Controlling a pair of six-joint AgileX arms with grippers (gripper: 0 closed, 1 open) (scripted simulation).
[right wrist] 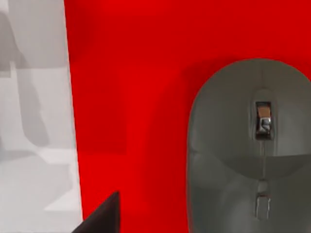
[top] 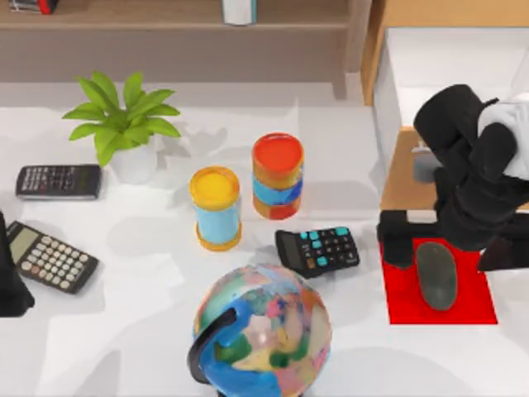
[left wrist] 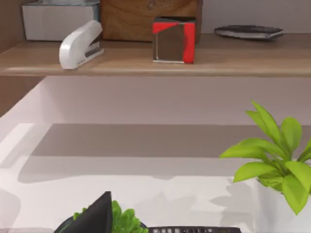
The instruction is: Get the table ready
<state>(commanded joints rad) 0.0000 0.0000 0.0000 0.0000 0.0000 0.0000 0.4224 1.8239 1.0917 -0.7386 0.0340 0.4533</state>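
Spread wide apart at the right gripper (top: pixel 450 248), with one black finger (top: pixel 395 241) standing to each side of a grey mouse (top: pixel 436 275) and clamping nothing. Lying free under them, that mouse, flat on a red mat (top: pixel 405 302) at the lower right of the top view; seen close in the right wrist view too, scroll wheel upward, with no readable logo. Just beyond the mat's upper edge, a light-brown drawer cabinet (top: pixel 405 178). Spreading under and around all this, the white glossy table (top: pixel 149 347), from the left edge to the right. Near centre, a black calculator with teal keys (top: pixel 318 250), key markings too small to read. Above it, an orange-lidded can (top: pixel 278 175) and just left a yellow-lidded can (top: pixel 216 207), both upright. At bottom centre, a multicoloured globe (top: pixel 264 331). Toward the left, a light-keyed calculator (top: pixel 51 258), a dark calculator (top: pixel 58 180) and a potted plant (top: pixel 120 120). Parked at the left edge, the left gripper (top: pixel 10 285). Along the top, a brown shelf (top: pixel 165 16), carrying a white stapler (left wrist: pixel 80 44).
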